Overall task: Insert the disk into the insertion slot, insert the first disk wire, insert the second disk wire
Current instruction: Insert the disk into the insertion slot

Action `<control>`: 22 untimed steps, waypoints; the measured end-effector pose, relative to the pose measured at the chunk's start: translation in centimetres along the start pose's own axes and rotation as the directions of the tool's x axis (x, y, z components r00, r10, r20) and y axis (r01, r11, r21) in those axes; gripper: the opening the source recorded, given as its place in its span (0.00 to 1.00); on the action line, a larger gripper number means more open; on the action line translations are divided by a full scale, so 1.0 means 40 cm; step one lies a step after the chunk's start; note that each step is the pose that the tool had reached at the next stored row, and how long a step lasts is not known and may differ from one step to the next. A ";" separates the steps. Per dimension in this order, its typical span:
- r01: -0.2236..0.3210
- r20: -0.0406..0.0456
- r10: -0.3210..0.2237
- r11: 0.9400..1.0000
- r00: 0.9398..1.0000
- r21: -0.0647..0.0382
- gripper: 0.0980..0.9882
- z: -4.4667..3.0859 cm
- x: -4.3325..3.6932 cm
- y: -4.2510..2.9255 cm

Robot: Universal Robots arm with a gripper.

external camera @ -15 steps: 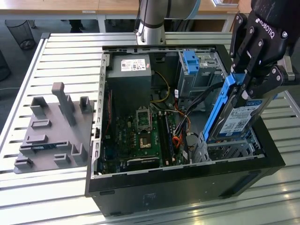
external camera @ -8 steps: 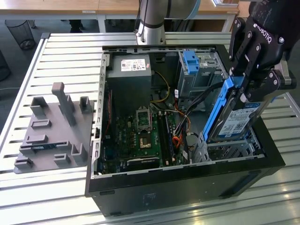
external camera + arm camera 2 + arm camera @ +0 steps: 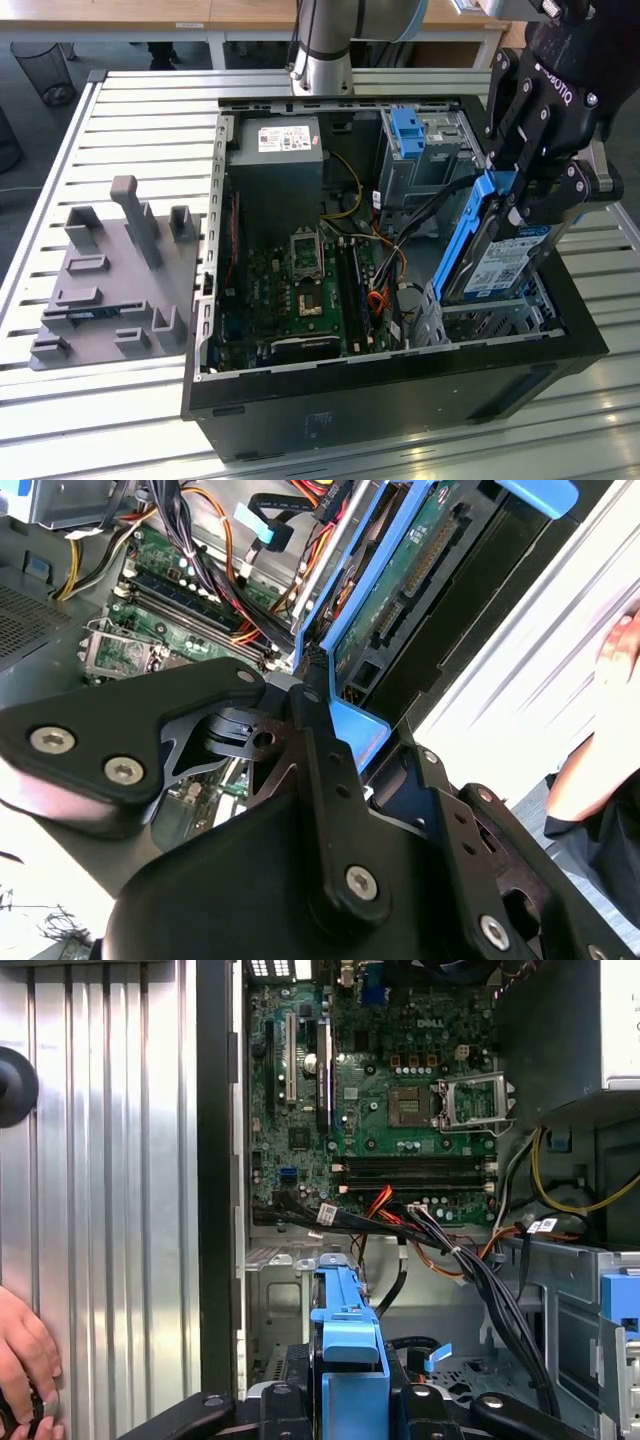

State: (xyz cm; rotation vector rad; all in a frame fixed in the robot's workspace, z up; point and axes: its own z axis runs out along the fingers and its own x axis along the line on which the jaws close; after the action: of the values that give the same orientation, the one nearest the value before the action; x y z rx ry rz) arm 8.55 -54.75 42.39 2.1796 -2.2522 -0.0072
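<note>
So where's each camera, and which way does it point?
Exterior view: off the arm, above the open computer case, looking down into it; shows the arm and the tool gripping the disk at the insertion slot.
First wrist view: at the wrist, facing down onto the motherboard; tool's black body shows.
Second wrist view: at the wrist, looking along the tool's body into the case.
Both wrist views share the disk, motherboard and a person's hand.

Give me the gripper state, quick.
Gripper: shut on the flat silver hard drive in its bright blue plastic carrier, held tilted.
</note>
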 end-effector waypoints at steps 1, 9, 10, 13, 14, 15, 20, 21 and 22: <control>0.000 0.000 0.000 1.000 1.000 0.000 0.30 0.002 0.000 0.000; 0.000 0.000 0.000 1.000 1.000 0.000 0.30 0.017 0.000 0.000; 0.000 0.000 0.000 1.000 1.000 0.000 0.30 0.018 0.000 0.000; 0.000 0.000 0.000 1.000 1.000 0.000 0.30 0.023 0.000 0.000; 0.000 0.000 0.000 1.000 1.000 0.000 0.30 0.025 0.000 0.000; 0.000 0.000 0.000 1.000 1.000 0.000 0.30 0.027 0.000 0.000; 0.000 0.000 0.000 1.000 1.000 0.000 0.30 0.034 0.000 0.000; 0.000 0.000 0.000 1.000 1.000 0.000 0.30 0.035 0.000 0.000; 0.000 0.000 0.000 1.000 1.000 0.000 0.30 0.036 0.000 0.000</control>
State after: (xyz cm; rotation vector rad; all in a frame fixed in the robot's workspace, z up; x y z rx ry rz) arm 8.55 -54.75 40.94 2.1796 -2.2522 -0.0073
